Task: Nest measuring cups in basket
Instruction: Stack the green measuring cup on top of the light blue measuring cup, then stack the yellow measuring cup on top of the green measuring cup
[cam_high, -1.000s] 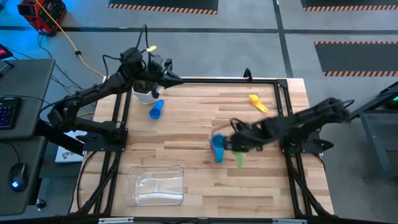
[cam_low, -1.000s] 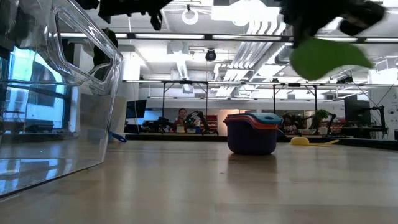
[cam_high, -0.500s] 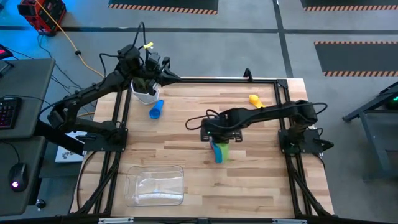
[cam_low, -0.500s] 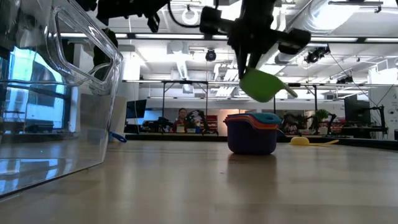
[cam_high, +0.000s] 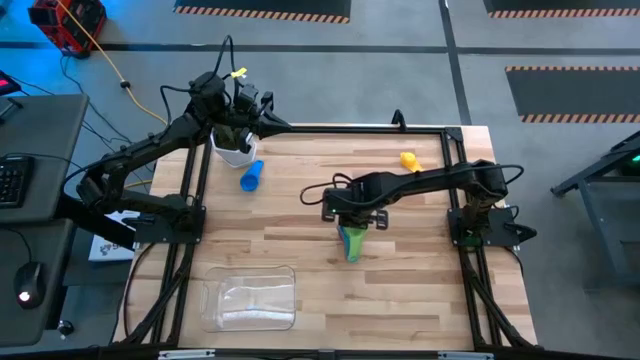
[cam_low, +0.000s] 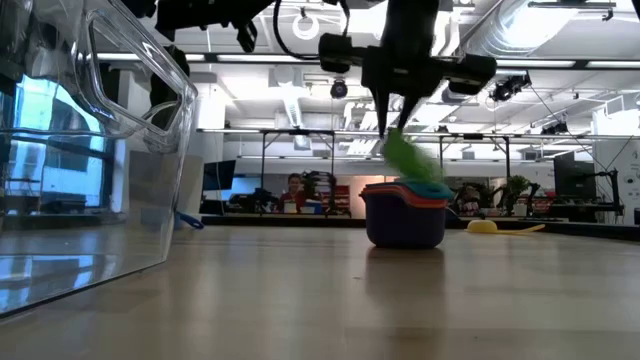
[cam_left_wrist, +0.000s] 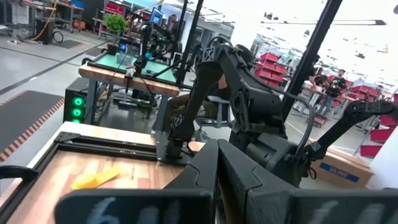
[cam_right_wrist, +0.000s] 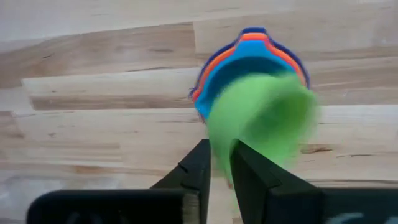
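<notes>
Cup (cam_low: 405, 158) above cup stack (cam_low: 405, 213); basket (cam_high: 250, 298) left.

green cup (cam_right_wrist: 264, 118) just a motion smear, rim and handle unreadable, nested stack (cam_right_wrist: 249, 53) half hidden behind it, clear basket (cam_low: 90, 140) chopped off by the low view's left edge, people (cam_low: 293, 187) in the back room too tiny to make out

Green cup (cam_low: 405, 160) tilted above nested stack (cam_low: 405, 212), basket (cam_high: 250, 298) apart
</notes>
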